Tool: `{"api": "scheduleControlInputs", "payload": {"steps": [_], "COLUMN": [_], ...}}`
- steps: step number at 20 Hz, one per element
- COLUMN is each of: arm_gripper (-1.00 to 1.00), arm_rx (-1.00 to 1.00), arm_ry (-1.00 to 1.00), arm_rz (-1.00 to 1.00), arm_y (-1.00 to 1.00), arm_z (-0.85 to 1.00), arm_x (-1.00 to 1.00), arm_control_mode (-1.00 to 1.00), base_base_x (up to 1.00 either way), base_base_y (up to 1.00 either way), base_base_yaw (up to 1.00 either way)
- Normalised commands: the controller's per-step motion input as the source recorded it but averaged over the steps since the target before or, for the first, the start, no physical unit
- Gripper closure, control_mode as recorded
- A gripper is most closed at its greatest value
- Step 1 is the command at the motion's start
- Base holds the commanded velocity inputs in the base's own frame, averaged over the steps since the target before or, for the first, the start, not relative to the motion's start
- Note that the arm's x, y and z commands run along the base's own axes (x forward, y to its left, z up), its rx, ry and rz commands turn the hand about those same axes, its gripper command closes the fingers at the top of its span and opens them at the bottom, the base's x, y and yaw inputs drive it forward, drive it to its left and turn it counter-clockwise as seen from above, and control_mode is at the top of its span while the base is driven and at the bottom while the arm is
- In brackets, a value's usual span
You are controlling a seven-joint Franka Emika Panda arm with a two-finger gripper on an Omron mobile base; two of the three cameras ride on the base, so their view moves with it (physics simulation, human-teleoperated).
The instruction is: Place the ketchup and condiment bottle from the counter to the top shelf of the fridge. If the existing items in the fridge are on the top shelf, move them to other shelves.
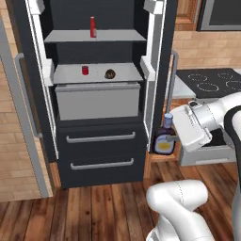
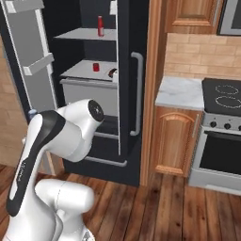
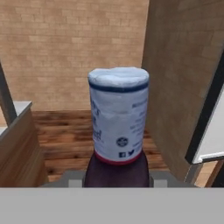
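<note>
The gripper (image 1: 175, 137) is clamped on the upright condiment bottle (image 1: 164, 136), low outside the fridge (image 1: 162, 56), and the top shelf (image 1: 113, 36) lies at about eleven o'clock from it.

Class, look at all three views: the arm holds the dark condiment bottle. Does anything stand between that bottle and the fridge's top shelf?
Nothing visible blocks the way. The condiment bottle, held low beside the open fridge, has open space toward the top shelf. The ketchup stands mid-shelf, with bare shelf on both sides.
</note>
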Motion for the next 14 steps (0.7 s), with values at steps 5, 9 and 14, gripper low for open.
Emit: {"api": "scheduleControlInputs", "payload": {"steps": [5, 9, 14], "arm_gripper": [1.0, 1.0, 1.0], "arm_rx": [0.0, 0.0, 0.0], "arm_ry": [0.0, 0.0, 0.0], "arm_rz": [0.0, 0.0, 0.0], "arm_y": [0.0, 0.0, 0.0], "arm_z": [0.0, 0.0, 0.0], "arm_x": [0.0, 0.0, 0.0], "arm_control_mode": [1.0, 1.0, 1.0], "base_base_x": [0.63, 0.65, 0.21], "base_base_y": [0.95, 0.8, 0.97], "base_base_yaw": [-0.4, -0.45, -0.32]}}
